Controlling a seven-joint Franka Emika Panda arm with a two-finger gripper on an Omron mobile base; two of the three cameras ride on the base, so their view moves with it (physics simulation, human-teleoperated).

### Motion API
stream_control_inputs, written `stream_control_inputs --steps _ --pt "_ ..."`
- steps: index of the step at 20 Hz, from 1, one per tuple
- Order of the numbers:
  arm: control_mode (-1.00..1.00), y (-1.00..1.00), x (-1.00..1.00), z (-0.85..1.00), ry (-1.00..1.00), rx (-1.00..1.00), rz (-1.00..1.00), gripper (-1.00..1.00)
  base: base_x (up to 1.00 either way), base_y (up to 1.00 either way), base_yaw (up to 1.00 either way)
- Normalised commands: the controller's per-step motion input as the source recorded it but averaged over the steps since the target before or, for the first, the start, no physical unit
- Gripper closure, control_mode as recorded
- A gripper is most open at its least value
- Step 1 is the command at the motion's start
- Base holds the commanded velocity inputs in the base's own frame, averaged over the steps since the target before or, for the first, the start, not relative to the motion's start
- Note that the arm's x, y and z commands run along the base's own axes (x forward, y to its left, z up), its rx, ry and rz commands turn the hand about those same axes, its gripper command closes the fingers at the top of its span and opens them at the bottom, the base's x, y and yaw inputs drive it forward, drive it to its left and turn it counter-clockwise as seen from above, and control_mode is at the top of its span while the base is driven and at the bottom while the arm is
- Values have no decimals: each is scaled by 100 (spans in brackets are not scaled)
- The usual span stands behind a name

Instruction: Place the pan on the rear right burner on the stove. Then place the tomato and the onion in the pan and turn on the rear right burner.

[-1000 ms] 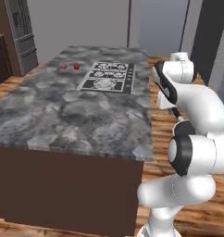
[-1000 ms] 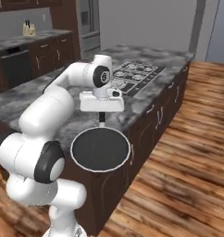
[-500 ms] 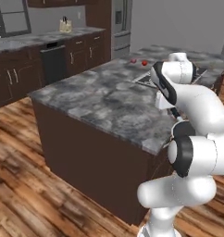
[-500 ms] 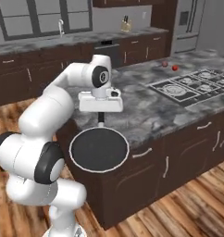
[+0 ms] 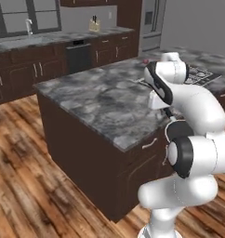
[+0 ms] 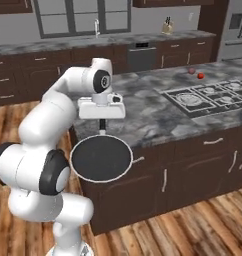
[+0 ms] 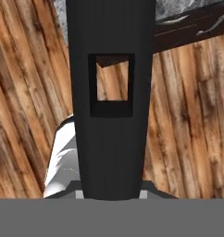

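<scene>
— In the claw [image 6: 101,122], what is held there?

— That is the pan [image 6: 101,158]. It is held in front of the island's dark cabinet side, off the worktop [image 6: 158,112] altogether, above the wooden floor [image 6: 203,225]. The claw is closed tight on its short black handle.

— Which way does it point?

— Its long axis runs roughly level. The handle is clamped in the claw, and the round body sticks out from it toward the arm's base. The dark inside faces up, in sight of the right base camera, with the thin grey rim showing as a full ring. From the hand camera, the handle [image 7: 111,102] fills the middle as a broad dark bar with a square hole through it, and floor planks show on both sides.

— And the stove?

— The stove [image 6: 208,97] sits on the worktop well to the right of the pan in the right base view, its black grates visible. I cannot tell from here which burner is the rear right one.

— The vegetables?

— Two small balls lie on the worktop just beyond the stove's far edge, close together. The tomato [image 6: 201,76] is the brighter red one, the onion [image 6: 191,71] the duller one beside it. Both are well apart from the pan.

— Anything from the left base view?

— The arm's white body covers most of the pan there; the stove [image 5: 198,73] shows behind it.
</scene>
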Motion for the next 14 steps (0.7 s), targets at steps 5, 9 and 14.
stream_control_inputs --steps 5,9,14 --pt "100 0 0 0 0 0 0 100 29 -100 14" --pt "100 0 0 0 0 0 0 100 62 -100 21" --pt "100 0 0 0 0 0 0 100 66 -100 51"
